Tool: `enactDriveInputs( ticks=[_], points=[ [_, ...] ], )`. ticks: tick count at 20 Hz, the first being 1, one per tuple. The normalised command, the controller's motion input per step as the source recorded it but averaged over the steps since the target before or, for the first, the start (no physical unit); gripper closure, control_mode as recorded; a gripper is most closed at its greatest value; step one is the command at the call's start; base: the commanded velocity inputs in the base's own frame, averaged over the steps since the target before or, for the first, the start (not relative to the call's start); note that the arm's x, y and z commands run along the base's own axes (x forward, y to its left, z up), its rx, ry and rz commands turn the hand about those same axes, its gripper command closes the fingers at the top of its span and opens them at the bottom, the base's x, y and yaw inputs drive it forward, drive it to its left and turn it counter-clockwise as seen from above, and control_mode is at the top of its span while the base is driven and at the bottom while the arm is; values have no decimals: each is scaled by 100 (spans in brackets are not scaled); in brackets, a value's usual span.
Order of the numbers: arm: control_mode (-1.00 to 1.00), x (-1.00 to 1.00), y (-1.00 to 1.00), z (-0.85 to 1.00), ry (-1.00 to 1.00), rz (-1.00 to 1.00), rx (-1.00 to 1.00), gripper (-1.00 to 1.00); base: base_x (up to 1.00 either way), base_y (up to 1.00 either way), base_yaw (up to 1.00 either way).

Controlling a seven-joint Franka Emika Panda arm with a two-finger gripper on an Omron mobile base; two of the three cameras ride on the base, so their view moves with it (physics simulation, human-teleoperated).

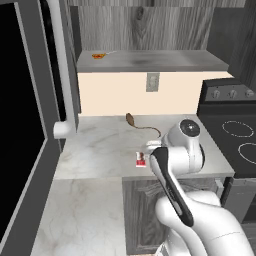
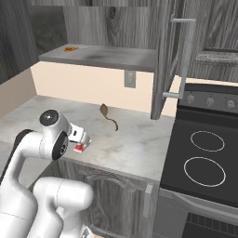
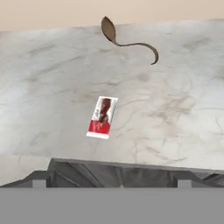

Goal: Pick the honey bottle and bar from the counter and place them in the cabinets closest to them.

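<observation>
The bar [image 3: 102, 117], a small red and white packet, lies flat on the pale marbled counter [image 3: 175, 109] close to its front edge. My gripper [image 3: 111, 179] hangs a little above it and nearer the counter's edge, open, with nothing between its widely spread fingertips [image 3: 39, 179]. In the base views the bar [image 1: 141, 160] [image 2: 80, 148] peeks out just beside my arm's wrist. The upper cabinets [image 1: 165, 61] [image 2: 116, 58] stand open above the counter, showing a grey shelf floor. The honey bottle is already on the cabinet shelf.
A brown teardrop thing with a long thin tail [image 3: 109, 29] [image 1: 131, 119] lies further back on the counter. The orange honey bottle [image 1: 98, 56] sits on the cabinet shelf. An open cabinet door [image 2: 165, 60] hangs between counter and black stovetop [image 2: 204, 153].
</observation>
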Motion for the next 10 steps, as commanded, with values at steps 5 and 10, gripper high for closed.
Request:
enactDriveInputs(
  ticks=[5, 10],
  points=[
    [-100, 49, 16, -36, 6, -4, 3, -100, 0, 0, 0],
    [-100, 50, 8, -34, 11, -1, 2, -100, 0, 0, 0]
  ],
)
